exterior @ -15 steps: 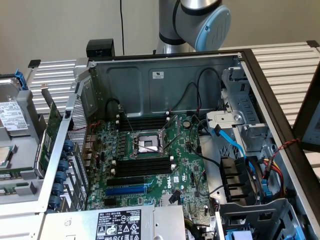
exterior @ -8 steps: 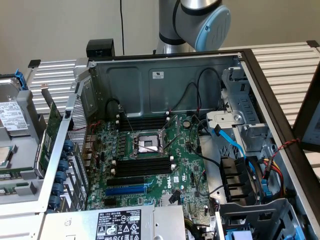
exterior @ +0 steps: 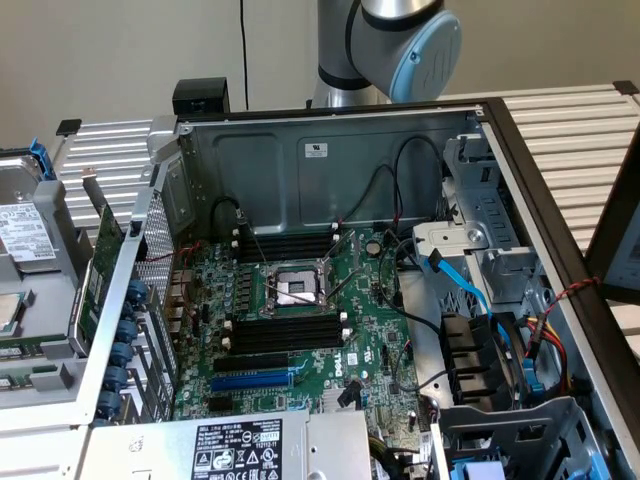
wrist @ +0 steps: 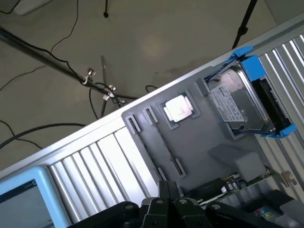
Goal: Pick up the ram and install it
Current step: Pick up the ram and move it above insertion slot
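A narrow green strip that looks like the ram (exterior: 30, 348) lies in the grey parts tray (exterior: 45, 400) at the exterior view's left edge, below a CPU chip (exterior: 8, 310). In the wrist view my gripper (wrist: 167, 189) hangs above that tray (wrist: 199, 142), its black fingers pressed together with nothing between them. The tray's long holder (wrist: 164, 142) beside the CPU chip (wrist: 179, 108) shows just a thin dark line; I cannot tell whether that is the ram's edge. Black memory slots (exterior: 285, 332) flank the CPU socket (exterior: 295, 288) on the motherboard inside the open case.
A hard drive in a blue bracket (wrist: 242, 102) sits at the tray's end. A green expansion card (exterior: 100, 270) stands between tray and case wall. The arm's elbow (exterior: 400, 40) rises behind the case. Cables and a blue SATA lead (exterior: 455, 285) crowd the case's right side.
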{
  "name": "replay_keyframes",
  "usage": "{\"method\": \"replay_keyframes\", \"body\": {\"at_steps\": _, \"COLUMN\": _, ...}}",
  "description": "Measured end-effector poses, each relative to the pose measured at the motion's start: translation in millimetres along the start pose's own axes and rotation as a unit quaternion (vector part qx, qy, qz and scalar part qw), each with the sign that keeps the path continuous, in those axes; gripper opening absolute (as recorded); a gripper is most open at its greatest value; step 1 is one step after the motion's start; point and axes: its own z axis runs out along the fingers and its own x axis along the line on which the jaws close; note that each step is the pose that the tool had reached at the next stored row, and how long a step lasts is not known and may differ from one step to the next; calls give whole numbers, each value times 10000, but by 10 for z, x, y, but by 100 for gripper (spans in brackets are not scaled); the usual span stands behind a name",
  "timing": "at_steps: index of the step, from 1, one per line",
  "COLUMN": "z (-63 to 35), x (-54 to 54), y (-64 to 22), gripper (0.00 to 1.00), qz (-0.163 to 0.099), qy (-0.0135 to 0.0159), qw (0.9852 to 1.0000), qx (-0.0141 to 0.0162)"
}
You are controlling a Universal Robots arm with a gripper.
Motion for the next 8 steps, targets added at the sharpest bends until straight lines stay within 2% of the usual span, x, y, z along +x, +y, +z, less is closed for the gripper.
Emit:
{"method": "replay_keyframes", "body": {"at_steps": 4, "z": 4, "x": -1, "y": 1, "gripper": 11, "qz": -361, "qy": 13, "qw": 9993, "qx": 6}}
{"method": "replay_keyframes", "body": {"at_steps": 8, "z": 8, "x": 0, "y": -1, "gripper": 11, "qz": -727, "qy": 28, "qw": 9974, "qx": 9}}
